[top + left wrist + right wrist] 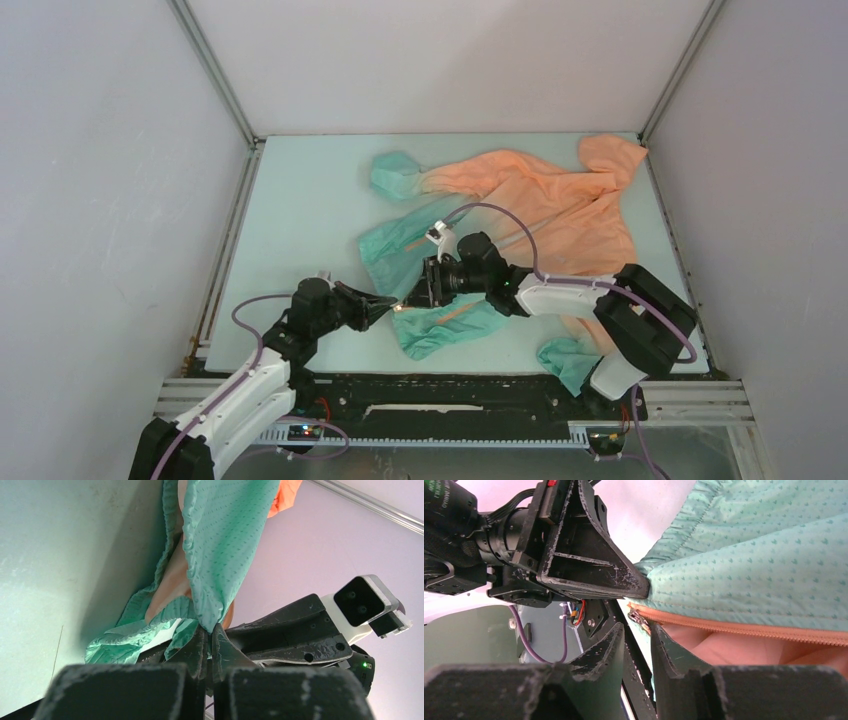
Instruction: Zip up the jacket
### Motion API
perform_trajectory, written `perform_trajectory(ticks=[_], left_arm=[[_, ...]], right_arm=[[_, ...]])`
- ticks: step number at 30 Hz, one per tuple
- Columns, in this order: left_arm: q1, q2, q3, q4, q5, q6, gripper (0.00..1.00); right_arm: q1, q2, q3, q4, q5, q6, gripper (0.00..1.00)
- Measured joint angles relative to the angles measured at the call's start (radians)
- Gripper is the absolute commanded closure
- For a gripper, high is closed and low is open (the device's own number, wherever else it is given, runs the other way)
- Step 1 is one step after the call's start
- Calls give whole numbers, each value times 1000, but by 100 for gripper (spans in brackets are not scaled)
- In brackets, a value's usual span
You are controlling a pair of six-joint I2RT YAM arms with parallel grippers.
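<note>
The jacket [560, 200] lies spread on the table, orange at the far right and teal toward the near left. My left gripper [393, 308] is shut on the teal hem corner [215, 615], fingers pressed together on the fabric [210, 632]. My right gripper [415, 287] faces it from the right, close by. In the right wrist view its jaws [637, 632] stand slightly apart with the metal zipper pull between their tips, just below the lower end of the orange zipper [749, 629]. The zipper's metal end [639, 617] sits at the right finger's tip. The left gripper's finger [589, 570] clamps the teal hem [764, 555] above.
The pale green table [300, 220] is enclosed by white walls with metal corner posts [215, 80]. A teal cuff [395, 175] lies at the far middle, another [565, 358] near the right arm's base. A black rail [430, 395] runs along the near edge.
</note>
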Motion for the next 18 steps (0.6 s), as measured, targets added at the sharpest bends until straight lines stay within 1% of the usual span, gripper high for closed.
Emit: perform_trajectory(ticks=[5,12,18], left_arm=[[0,0,0,-2,0,0,100],[0,0,0,-2,0,0,100],[0,0,0,-2,0,0,100]], right_arm=[[0,36,9,14,-14,11,74],[3,43,9,20,-20,13,71],[8,50,11,24,-20,12,73]])
